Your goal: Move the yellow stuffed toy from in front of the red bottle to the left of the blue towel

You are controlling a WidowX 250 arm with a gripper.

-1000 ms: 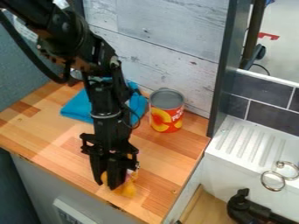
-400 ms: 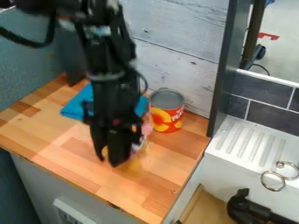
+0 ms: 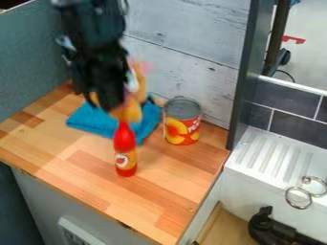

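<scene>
orange object [image 3: 130, 113] in black gripper [image 3: 106, 102]

Counter [image 3: 83, 178]: light and reddish-brown wood blocks. Bottle [image 3: 125, 152]: red, with a yellow-orange label. Cloth [image 3: 96, 122]: blue. Can [image 3: 182, 122]: red with yellow-orange fruit. Back panel [image 3: 185, 28]: pale grey, streaked as wood grain. Wall tiles [image 3: 295, 119]: dark grey, light joints. Rings [image 3: 298, 197]: silver.

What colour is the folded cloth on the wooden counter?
The folded cloth is blue; camera view.
</scene>
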